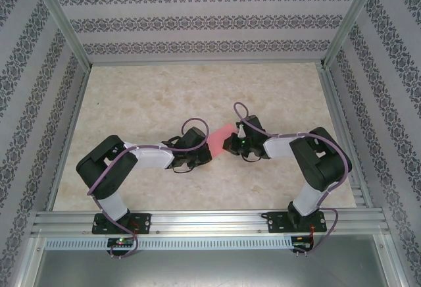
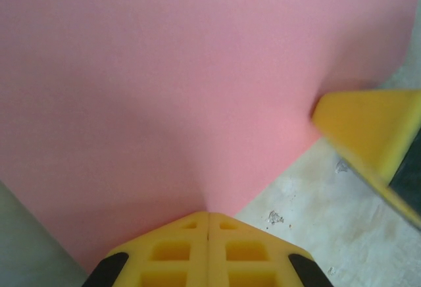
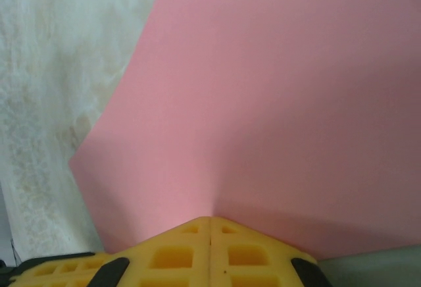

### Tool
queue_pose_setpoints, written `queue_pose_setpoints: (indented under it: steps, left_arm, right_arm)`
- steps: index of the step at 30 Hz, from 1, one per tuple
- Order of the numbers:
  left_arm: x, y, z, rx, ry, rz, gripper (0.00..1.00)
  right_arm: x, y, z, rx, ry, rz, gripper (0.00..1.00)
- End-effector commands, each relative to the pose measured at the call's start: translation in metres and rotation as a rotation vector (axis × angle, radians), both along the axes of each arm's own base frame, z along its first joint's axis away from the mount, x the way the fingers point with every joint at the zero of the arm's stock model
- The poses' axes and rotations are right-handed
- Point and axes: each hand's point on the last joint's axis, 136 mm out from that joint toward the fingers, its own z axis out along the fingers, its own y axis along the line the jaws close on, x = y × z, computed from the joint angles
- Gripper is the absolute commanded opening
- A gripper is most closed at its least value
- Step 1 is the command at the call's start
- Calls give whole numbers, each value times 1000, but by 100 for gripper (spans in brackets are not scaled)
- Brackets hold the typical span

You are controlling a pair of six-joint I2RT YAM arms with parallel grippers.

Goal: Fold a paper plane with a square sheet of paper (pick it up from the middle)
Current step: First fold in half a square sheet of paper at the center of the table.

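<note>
The square sheet of paper [image 1: 221, 138] is salmon pink and hangs between both grippers over the middle of the table. My left gripper [image 1: 209, 146] pinches it from the left. In the left wrist view the yellow fingers [image 2: 208, 213] meet on the sheet [image 2: 164, 89], which bends up slightly from the pinch. My right gripper [image 1: 227, 143] grips the opposite side, its fingers [image 3: 210, 218] shut on the sheet [image 3: 276, 103]. A right fingertip [image 2: 368, 126] shows at the paper's far edge. The sheet looks unfolded; the paper plane is out of view.
The beige marbled tabletop [image 1: 164, 96] lies under the paper. Patterned walls and aluminium frame rails [image 1: 197, 221] enclose it. Both arm bases sit at the near edge.
</note>
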Motion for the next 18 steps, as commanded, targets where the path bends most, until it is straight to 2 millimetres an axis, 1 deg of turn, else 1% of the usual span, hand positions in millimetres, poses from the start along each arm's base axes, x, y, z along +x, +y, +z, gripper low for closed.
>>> queue_pose_setpoints:
  steps: [1,8,12,15,18]
  left_arm:
    - [-48,58,-58,263,198,29,0]
    - [-51,60,-61,269,208,30,0]
    - [-50,61,-60,271,204,32,0]
    - [-50,60,-59,267,205,28,0]
    - [-49,58,-58,264,199,21,0]
  right_arm:
    - [16,-42,-18,-113,-3,-90,0]
    - [45,-75,-13,-115,-20,-165,0]
    - [54,-92,-12,-130,-28,-205,0]
    - [59,-98,-9,-121,-34,-221,0]
    - [62,-97,6,-110,-71,-221,0]
